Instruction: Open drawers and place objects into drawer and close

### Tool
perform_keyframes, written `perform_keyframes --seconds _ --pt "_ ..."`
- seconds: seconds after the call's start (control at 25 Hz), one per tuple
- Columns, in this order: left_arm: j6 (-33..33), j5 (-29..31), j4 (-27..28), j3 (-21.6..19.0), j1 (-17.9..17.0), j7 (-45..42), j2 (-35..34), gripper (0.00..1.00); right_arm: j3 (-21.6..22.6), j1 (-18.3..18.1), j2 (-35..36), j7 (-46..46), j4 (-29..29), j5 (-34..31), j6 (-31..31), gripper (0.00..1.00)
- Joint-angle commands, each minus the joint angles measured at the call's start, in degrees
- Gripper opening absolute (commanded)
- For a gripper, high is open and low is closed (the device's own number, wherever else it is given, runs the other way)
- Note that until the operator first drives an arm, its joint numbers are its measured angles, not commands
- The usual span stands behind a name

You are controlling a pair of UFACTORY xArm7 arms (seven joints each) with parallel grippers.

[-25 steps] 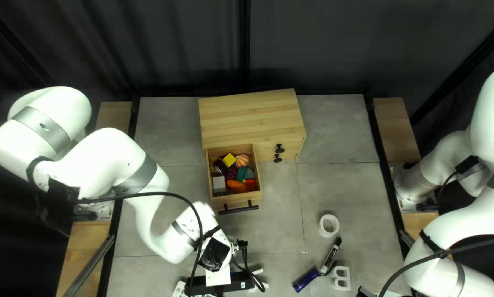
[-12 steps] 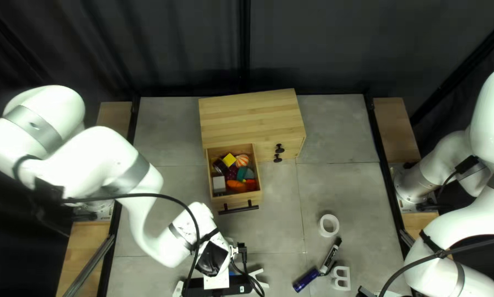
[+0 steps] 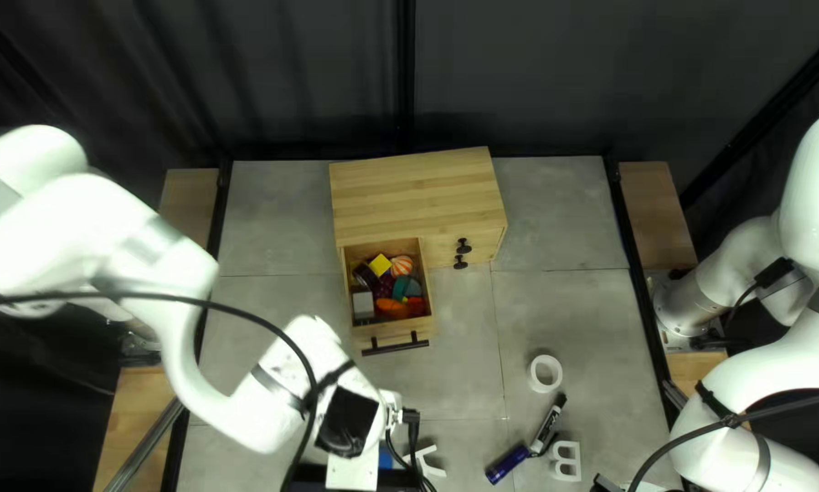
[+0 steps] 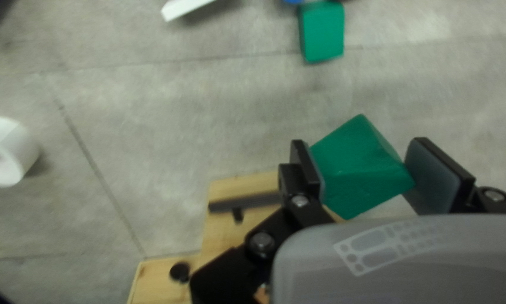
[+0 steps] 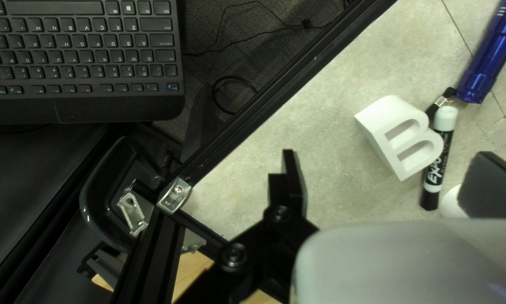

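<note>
Loading appears underway: left tool (image 4: 363,160) pinches green block (image 4: 359,169); right tool (image 5: 389,166) stands spread. Next requires centring above open drawer (image 3: 386,331), then release.

Three linked views: one broad from above, two close from the wrists of our left arm (image 3: 149,228) and right arm (image 3: 746,460).
From above the near edge, we look down at a slant across the whole table (image 3: 592,301) toward the dark curtain (image 3: 291,73) at the far side. Our left wrist camera looks steeply down, much closer, turned about from the top left view; both show the white ring (image 3: 534,374) and the wooden cabinet's (image 3: 414,191) front. Our right wrist camera, also close and turned about, looks down over the near right corner, past the rail (image 5: 275,92) to a keyboard (image 5: 78,73); it shares the letter B (image 3: 578,462), marker (image 3: 547,430) and flashlight (image 3: 506,463) with the top left view.
</note>
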Motion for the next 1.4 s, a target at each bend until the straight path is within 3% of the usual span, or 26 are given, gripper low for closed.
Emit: perform_keyframes --seconds 0.04,0.16,0.2,0.24,0.28,0.32,0.48,0.64,0.88,1.0,1.24,1.4 --pt "-0.4 3.5 0.0 2.9 2.9 4.0 -0.6 0.0 0.0 0.0 0.0 0.0 0.0 0.0 0.0 1.0" --pt "-3.2 6.0 -2.2 4.3 4.3 3.4 0.1 0.04 0.0 0.0 0.0 0.0 0.0 0.0 0.0 1.0" --pt "-5.0 6.8 -4.3 4.8 4.8 2.4 -0.2 0.23 0.0 0.0 0.0 0.0 0.0 0.0 0.0 1.0" --pt "-5.6 7.2 -5.2 5.0 4.9 1.7 -0.4 0.73 0.0 0.0 0.0 0.0 0.0 0.0 0.0 1.0" --pt "-7.5 7.9 -7.5 5.4 5.3 0.2 -0.9 0.96 0.0 0.0 0.0 0.0 0.0 0.0 0.0 1.0" --pt "-8.4 7.9 -8.6 5.6 5.4 -0.6 -1.3 1.0 0.0 0.0 0.0 0.0 0.0 0.0 0.0 1.0" --pt "-8.9 7.1 -11.7 4.9 4.8 -4.5 -3.6 1.0 0.0 0.0 0.0 0.0 0.0 0.0 0.0 1.0" --pt "-6.5 4.0 -10.9 2.8 2.7 -6.3 -5.2 1.0 0.0 0.0 0.0 0.0 0.0 0.0 0.0 1.0" --pt "-3.0 -3.0 0.5 -3.0 -3.4 -6.6 4.8 1.0 0.0 0.0 0.0 0.0 0.0 0.0 0.0 1.0" --pt "-3.9 -4.7 3.5 -4.4 -5.2 -8.2 10.0 1.0 0.0 0.0 0.0 0.0 0.0 0.0 0.0 1.0" --pt "-10.6 -6.2 0.7 -5.3 -6.6 -9.7 15.9 1.0 0.0 0.0 0.0 0.0 0.0 0.0 0.0 1.0" --pt "-12.3 -3.9 2.7 -5.0 -8.0 -9.9 19.7 1.0 0.0 0.0 0.0 0.0 0.0 0.0 0.0 1.0"
